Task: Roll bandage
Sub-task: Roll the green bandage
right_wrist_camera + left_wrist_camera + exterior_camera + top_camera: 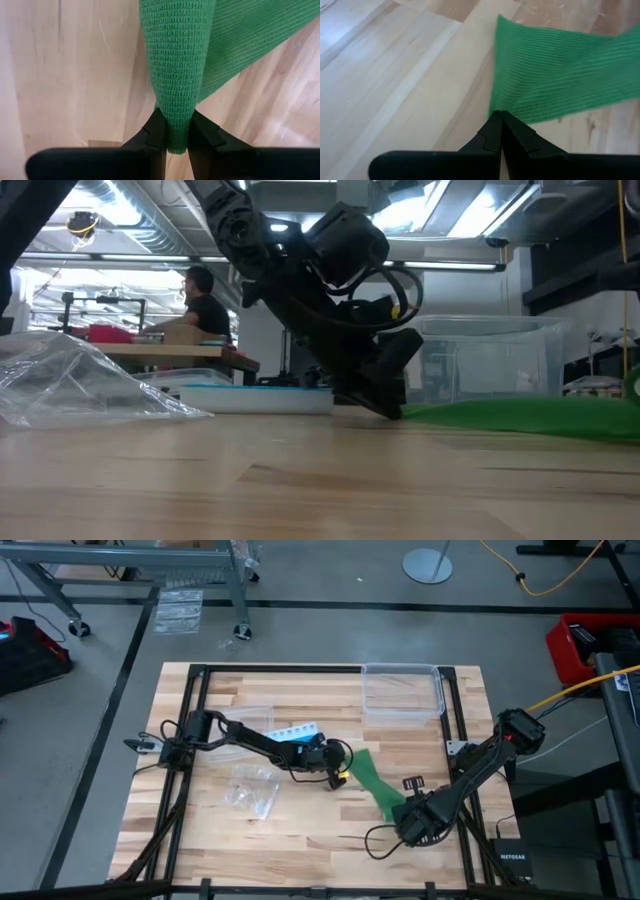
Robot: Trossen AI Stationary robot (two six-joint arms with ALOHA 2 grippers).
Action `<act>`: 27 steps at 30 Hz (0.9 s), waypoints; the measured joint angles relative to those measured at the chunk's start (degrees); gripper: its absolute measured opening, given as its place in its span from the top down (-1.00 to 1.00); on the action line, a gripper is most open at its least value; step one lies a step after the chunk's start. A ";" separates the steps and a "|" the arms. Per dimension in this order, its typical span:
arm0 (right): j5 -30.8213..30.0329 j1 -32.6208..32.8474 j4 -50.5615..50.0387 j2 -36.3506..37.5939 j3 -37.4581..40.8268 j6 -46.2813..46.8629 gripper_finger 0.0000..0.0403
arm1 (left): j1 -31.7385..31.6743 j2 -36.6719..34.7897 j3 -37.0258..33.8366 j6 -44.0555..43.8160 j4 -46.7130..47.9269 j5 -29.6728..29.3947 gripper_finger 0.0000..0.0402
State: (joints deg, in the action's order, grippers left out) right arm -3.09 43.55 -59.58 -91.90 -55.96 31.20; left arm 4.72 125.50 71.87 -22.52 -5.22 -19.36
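The fingers of the left gripper are seen pressed together at their tips, with the edge of the green bandage meeting them right at the point where they close; whether any fabric is actually caught between them cannot be told. The fingers of the right gripper are held a narrow way apart and are clamped on a bunched end of the bandage, which passes between them and spreads out flat onto the wood beyond.

In the high view the bandage is laid diagonally on the wooden table, right of centre, stretched between the two grippers. The left gripper is placed at its upper end, near the middle of the table, and the right gripper at its lower end, toward the table's near right part.

A blue and white pill organizer is found just beside the left arm's wrist, a small clear plastic bag lies below that arm, and a clear plastic box stands at the far edge, well apart from the bandage.

In the low view the left gripper is lowered to the tabletop with the bandage lying flat beside it. A person is seated in the room behind.
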 joint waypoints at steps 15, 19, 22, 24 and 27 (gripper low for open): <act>3.74 0.00 3.01 0.00 0.30 -0.22 0.74 | -0.53 -3.27 -0.13 10.29 -1.02 4.95 0.99; 3.98 0.00 3.02 0.00 0.30 -0.22 0.74 | -0.53 -3.33 -0.11 13.32 -1.05 7.20 0.97; 4.20 0.00 3.04 0.00 0.30 -0.22 0.74 | -0.47 -3.36 -0.09 14.61 -1.11 7.35 0.84; 4.24 0.00 3.08 0.00 0.30 -0.22 0.74 | -0.50 -3.38 -0.09 15.19 -1.11 7.32 0.69; 5.11 0.00 3.14 0.00 0.30 -0.24 0.74 | -0.73 -3.38 -0.06 14.43 -1.12 7.31 0.45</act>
State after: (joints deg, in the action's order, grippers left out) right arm 2.02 43.55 -56.45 -91.90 -55.66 30.96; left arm 3.99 122.13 71.81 -8.09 -6.33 -12.06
